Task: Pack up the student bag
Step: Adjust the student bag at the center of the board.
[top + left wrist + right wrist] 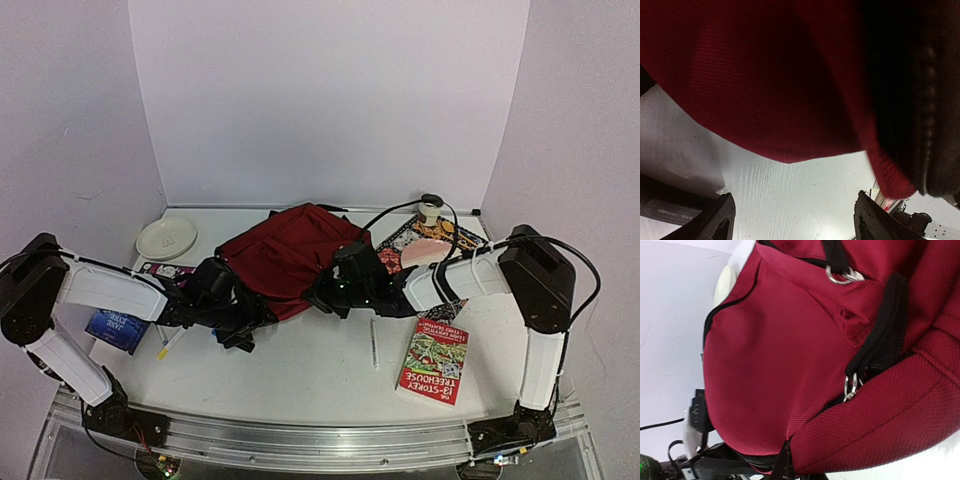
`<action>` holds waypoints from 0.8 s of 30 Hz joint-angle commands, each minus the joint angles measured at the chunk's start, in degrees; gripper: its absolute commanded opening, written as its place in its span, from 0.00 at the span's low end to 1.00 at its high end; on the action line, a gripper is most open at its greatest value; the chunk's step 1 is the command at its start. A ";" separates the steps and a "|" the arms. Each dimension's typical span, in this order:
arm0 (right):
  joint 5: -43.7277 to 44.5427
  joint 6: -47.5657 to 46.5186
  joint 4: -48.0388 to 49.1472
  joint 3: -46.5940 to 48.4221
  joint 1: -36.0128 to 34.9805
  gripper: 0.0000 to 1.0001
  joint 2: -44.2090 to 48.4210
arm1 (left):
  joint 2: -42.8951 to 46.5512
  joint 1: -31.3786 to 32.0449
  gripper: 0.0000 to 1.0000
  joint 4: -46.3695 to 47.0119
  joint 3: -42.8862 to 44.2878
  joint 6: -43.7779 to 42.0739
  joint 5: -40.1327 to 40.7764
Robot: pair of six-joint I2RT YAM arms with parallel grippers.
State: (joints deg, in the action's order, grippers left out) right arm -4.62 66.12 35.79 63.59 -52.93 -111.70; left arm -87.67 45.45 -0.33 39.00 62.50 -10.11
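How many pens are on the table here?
2. One pen lies near front centre, left of the Treehouse book; the other pen lies at the left, beside the blue book. Others may be hidden under the student bag.

This is a robot lab bench: a white tabletop (320,375) boxed in by plain pale partition walls (330,100). My two black-and-white arms (100,290) are bolted to a ribbed aluminium rail (300,432) (along the near edge).
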 commanded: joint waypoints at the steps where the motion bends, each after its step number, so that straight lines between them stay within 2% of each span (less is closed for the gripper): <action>1: 0.18 -3.68 -0.27 1.06 -0.13 0.00 3.87 | -2.24 0.43 0.83 2.40 1.57 -1.10 -1.29; 5: -0.09 -4.87 -0.80 1.24 -0.13 0.00 4.20 | -1.57 0.37 0.83 1.57 -1.95 -0.61 0.92; 13: 0.30 -8.68 -3.37 1.01 -0.09 0.00 6.20 | 4.25 -0.79 0.84 -7.67 -6.07 -2.68 8.43; 24: 0.03 -14.29 -6.64 0.53 -0.10 0.00 8.74 | 12.19 -11.07 0.85 -15.43 -9.46 -9.66 13.70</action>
State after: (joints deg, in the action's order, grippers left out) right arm -4.70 56.07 30.04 63.59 -52.93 -107.09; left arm -77.45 36.63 -10.65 30.54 56.96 -0.29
